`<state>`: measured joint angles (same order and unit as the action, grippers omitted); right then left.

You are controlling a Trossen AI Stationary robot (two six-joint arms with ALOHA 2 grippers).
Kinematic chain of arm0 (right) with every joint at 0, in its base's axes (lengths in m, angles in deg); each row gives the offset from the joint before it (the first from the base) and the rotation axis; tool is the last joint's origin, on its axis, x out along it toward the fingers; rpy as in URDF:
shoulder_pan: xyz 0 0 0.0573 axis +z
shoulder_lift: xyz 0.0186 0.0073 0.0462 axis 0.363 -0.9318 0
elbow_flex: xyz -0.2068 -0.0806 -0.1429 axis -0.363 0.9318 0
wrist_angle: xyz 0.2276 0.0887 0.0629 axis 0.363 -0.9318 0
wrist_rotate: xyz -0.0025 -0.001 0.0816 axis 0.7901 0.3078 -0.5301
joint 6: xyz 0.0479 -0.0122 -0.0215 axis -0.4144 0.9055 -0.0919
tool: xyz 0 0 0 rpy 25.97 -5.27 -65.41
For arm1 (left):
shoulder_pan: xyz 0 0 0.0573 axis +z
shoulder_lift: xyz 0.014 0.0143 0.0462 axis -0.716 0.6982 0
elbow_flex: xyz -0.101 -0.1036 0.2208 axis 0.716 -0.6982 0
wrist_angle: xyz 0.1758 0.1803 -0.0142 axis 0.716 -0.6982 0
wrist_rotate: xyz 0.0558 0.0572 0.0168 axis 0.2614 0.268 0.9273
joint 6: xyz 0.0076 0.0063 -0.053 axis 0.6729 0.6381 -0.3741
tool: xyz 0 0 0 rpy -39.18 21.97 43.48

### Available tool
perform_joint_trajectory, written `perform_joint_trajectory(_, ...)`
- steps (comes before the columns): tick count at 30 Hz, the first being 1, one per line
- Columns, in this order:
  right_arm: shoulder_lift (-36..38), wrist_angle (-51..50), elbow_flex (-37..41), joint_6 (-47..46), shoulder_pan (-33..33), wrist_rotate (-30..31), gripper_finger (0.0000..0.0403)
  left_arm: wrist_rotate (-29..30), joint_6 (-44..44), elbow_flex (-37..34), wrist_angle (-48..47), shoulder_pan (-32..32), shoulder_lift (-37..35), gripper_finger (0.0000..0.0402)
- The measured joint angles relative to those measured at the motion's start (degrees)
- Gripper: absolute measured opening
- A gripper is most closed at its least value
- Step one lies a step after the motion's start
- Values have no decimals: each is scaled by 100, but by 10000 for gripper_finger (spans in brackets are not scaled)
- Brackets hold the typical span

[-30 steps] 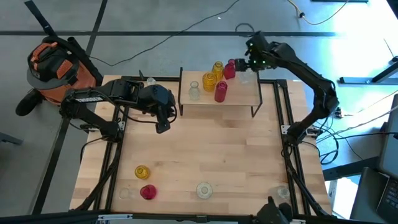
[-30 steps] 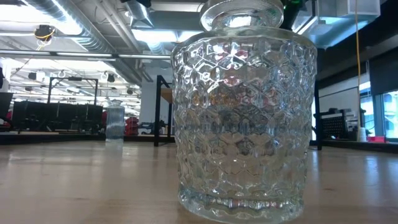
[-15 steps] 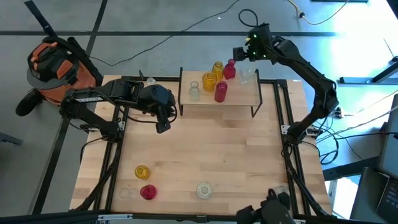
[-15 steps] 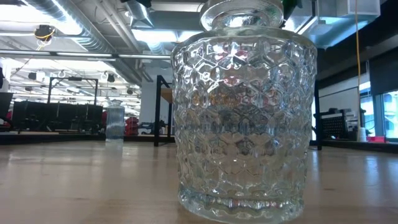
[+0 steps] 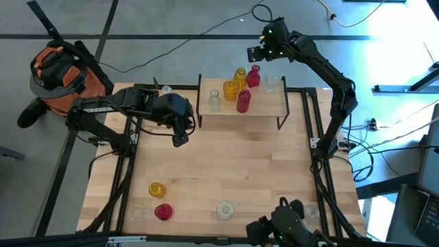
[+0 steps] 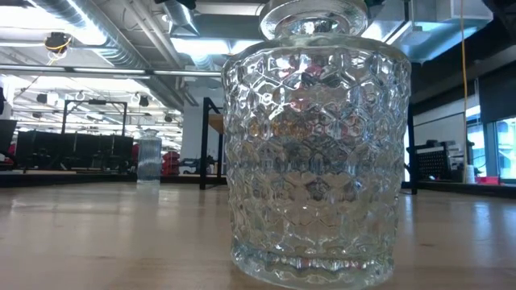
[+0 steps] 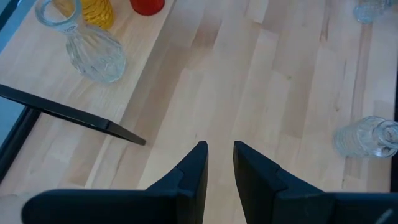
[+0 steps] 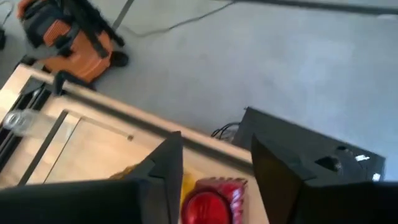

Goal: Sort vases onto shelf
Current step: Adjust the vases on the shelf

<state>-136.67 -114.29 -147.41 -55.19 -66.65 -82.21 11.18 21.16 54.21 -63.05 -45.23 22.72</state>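
Risk: crowded shelf, right gripper [image 5: 255, 53] hanging over the far edge

Your right gripper sits above the red vase [image 5: 253, 76] at the far side of the shelf [image 5: 274, 104], jaws apart and empty; dropping from here could clip that vase and tip the yellow vases [image 5: 235, 81] or the clear vase [image 5: 273, 84] touching-close beside it. Left gripper [image 7: 219, 169] idles over the counter [image 5: 233, 171], jaws nearly together, empty. More vases wait along the near counter edge.

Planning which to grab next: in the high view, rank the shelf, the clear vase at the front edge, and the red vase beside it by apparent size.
1. Shelf, by far the largest.
2. Clear vase and red vase: these look about alike from above, so I won't rank them.
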Motion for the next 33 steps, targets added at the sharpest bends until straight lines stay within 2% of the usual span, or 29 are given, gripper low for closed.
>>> perform_joint_trajectory(4,-4,-164,-103,181,169,-250,117,0,-36,-2,0,2,1,69)
perform_joint_trajectory(7,264,-472,-103,315,491,-331,99,24,-42,-2,-2,0,-1,69)
perform_joint_trajectory(12,725,-827,-92,857,1418,-344,87,218,-42,-1,-1,0,0,69)
perform_joint_trajectory(14,816,-798,-21,1189,1870,-121,88,283,-27,-2,0,2,0,69)
perform_joint_trajectory(17,833,-696,80,1443,2399,470,104,343,97,-2,0,2,1,69)
perform_joint_trajectory(19,831,-600,238,1487,2580,613,125,345,197,-2,-2,2,1,69)
perform_joint_trajectory(27,822,-696,946,860,2540,589,220,343,255,0,-2,2,1,69)
perform_joint_trajectory(30,822,-392,1137,805,2532,599,231,345,260,-2,-4,2,0,69)
perform_joint_trajectory(33,822,-421,1285,551,2492,636,225,339,277,-1,-4,2,0,69)
